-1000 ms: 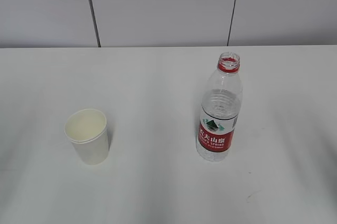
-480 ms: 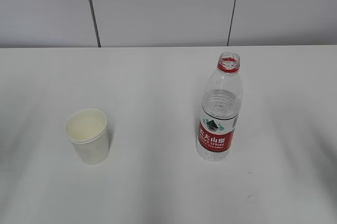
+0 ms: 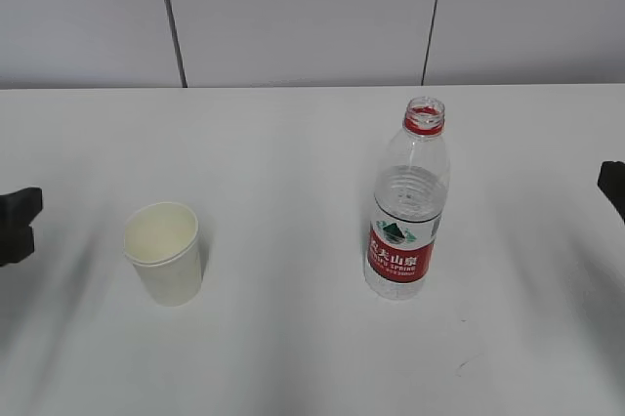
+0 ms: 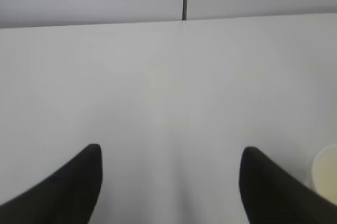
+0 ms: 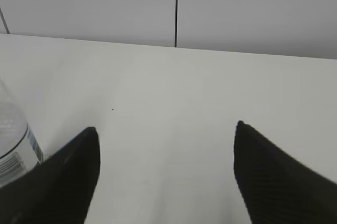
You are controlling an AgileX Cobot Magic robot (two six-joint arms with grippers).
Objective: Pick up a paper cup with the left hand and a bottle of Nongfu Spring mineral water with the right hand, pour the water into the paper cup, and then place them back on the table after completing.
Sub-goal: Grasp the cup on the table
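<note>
Both end effectors have just entered from the worktop (image 3: 293, 357) edges; left end effector (image 4: 168, 182) wide beside the cup (image 3: 164, 252), right end effector (image 5: 166, 171) wide beside the bottle (image 3: 405, 206), lining up grasps.

so the left hand (image 3: 18, 226) is barely poking in at the left edge of the exterior view, just a black tip low over the surface. right hand (image 3: 613, 187) same deal on the far right edge. from the wrist cams, the left hand's fingers (image 4: 63, 190) are spread wide with nothing between them, and the right's fingers (image 5: 274, 174) are spread just as wide, also gripping nothing.
</note>
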